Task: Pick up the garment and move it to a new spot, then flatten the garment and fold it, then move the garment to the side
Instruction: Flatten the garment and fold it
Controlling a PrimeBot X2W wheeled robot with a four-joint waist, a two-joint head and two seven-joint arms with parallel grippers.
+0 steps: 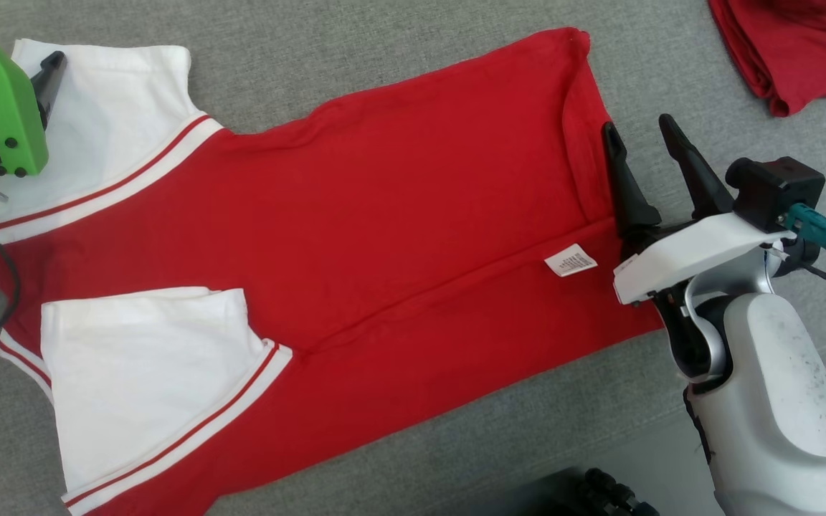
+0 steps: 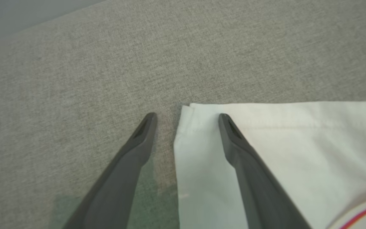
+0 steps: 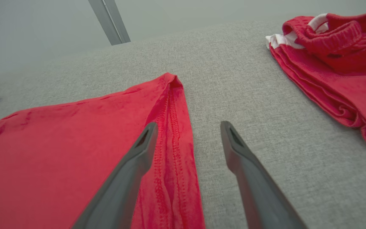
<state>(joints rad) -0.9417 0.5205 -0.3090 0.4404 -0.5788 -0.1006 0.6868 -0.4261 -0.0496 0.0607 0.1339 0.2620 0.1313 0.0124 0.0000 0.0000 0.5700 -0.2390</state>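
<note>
L tool (image 2: 186, 117): jaws apart, one finger over white sleeve (image 2: 265, 143) corner of garment (image 1: 384, 215). R tool (image 1: 639, 129): jaws apart, astride red hem (image 3: 173, 127); folded red cloth (image 3: 345, 79) well right.

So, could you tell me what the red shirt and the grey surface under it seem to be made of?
The red shirt: likely soft cotton-type knit, matte; it creases softly and shows stitched hems. The grey surface: looks like woven fabric, matte, with fine heathered weave.
</note>
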